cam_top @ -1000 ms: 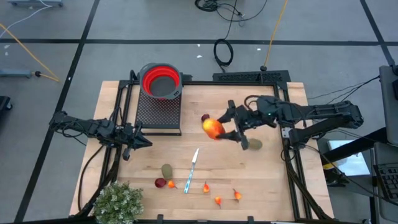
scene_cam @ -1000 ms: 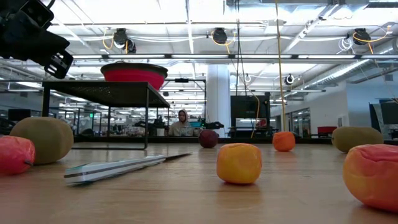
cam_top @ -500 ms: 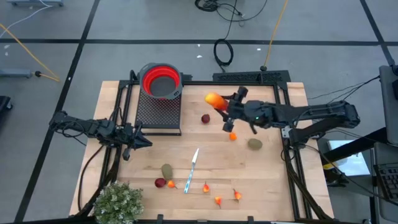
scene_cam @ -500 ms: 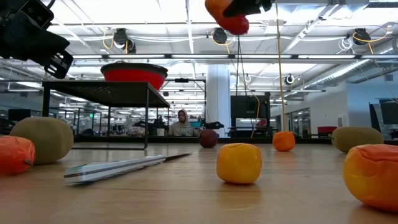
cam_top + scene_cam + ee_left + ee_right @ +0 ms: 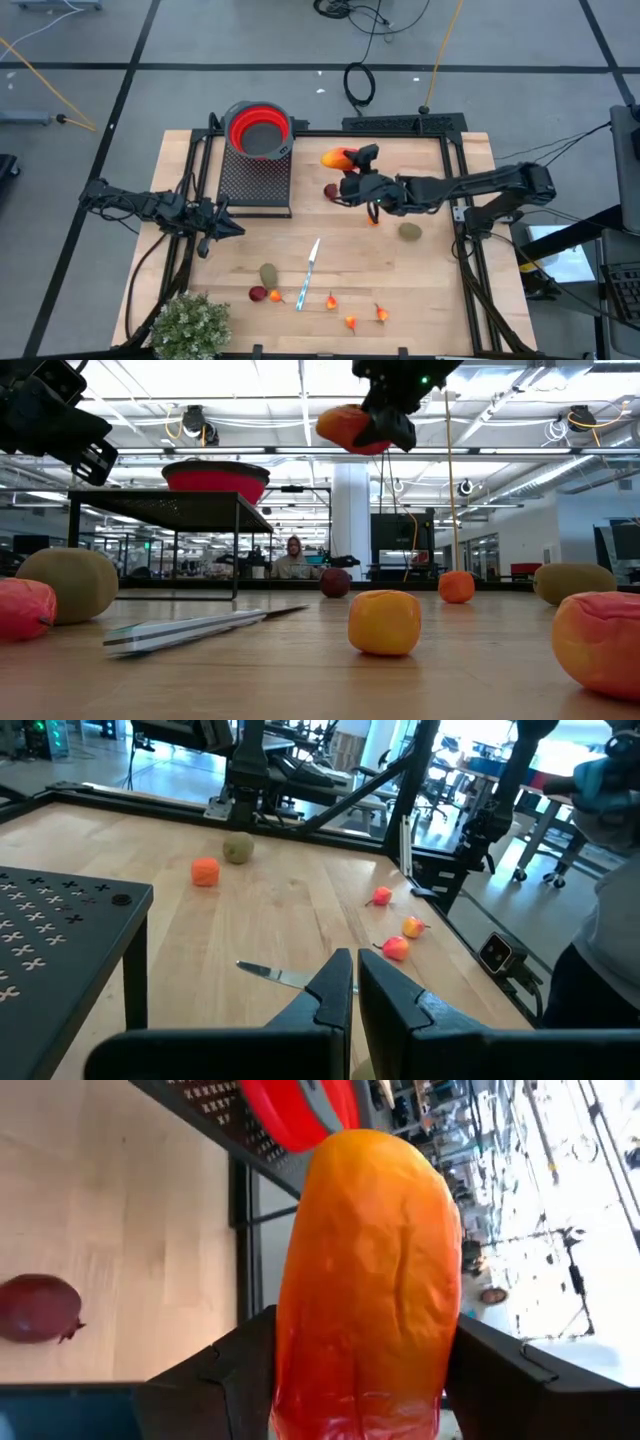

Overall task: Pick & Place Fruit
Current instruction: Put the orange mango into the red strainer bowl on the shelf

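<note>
The pale wooden surface (image 5: 430, 270), plank-grained and framed by dark metal rails, carries everything here, and the black perforated metal stand (image 5: 254, 181) serves as the landmark. On the far end of that stand sits a round red collapsible bowl (image 5: 259, 130) with a grey rim. Well to the near side of the stand, at the surface's near corner, is a bushy grey-green plant (image 5: 190, 326). The right end effector (image 5: 352, 167) hangs in the air just beyond the stand's far right corner, clamped on the elongated orange-red fruit (image 5: 337, 158), whose smooth, slightly dimpled skin shades from orange to red; in the low view the fruit (image 5: 347, 428) is lifted high above the surface, about level with the bowl's top or higher. The left end effector (image 5: 222, 228) waits at the stand's left near corner, its two dark fingers (image 5: 335, 990) pressed together with nothing between them. A slim knife (image 5: 309, 270) with a shiny blade lies on the near right of the stand. An olive-brown oval fruit (image 5: 268, 274) lies near the knife's handle end, another (image 5: 410, 231) further right of the stand. A dark-red ball (image 5: 330, 191) rests just right of the stand, below the raised fruit, with a small orange ball (image 5: 374, 219) a little to the right of it and nearer the front. Another dark-red ball (image 5: 258, 294) sits beside the first oval, and tiny red-orange bits (image 5: 351, 321) are scattered near the front edge.
</note>
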Action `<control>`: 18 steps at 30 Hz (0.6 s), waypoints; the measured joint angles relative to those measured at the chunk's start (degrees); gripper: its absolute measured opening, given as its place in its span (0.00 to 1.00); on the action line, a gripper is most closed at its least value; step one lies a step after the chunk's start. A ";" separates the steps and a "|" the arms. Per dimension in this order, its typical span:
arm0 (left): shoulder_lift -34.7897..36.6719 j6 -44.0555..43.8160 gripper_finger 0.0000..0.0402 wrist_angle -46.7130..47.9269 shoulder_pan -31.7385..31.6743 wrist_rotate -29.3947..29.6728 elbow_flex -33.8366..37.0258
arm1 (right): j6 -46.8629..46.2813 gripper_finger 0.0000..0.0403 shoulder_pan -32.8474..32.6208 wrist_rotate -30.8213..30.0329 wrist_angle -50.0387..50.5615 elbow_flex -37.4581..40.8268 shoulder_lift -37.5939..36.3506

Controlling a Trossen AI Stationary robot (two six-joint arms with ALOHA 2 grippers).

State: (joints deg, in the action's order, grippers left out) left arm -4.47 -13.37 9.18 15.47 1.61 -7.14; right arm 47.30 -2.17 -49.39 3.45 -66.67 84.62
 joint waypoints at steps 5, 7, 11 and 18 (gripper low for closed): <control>0.00 0.00 0.05 -0.01 0.00 0.00 0.00 | 1.63 0.58 -0.02 0.02 -3.51 0.00 1.52; 0.00 0.01 0.05 0.01 0.01 0.00 0.00 | 1.63 0.57 0.11 0.05 -5.01 0.00 1.53; 0.00 -0.13 0.05 0.01 0.00 0.00 0.00 | 0.77 0.57 0.41 0.35 -7.58 0.00 1.49; 0.00 -0.39 0.05 0.01 0.02 0.00 0.00 | -15.57 0.57 4.36 20.80 -10.10 -1.19 0.93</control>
State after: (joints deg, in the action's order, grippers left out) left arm -4.47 -13.75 9.19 15.49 1.61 -7.14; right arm 31.72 2.19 -28.58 -6.66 -67.87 85.55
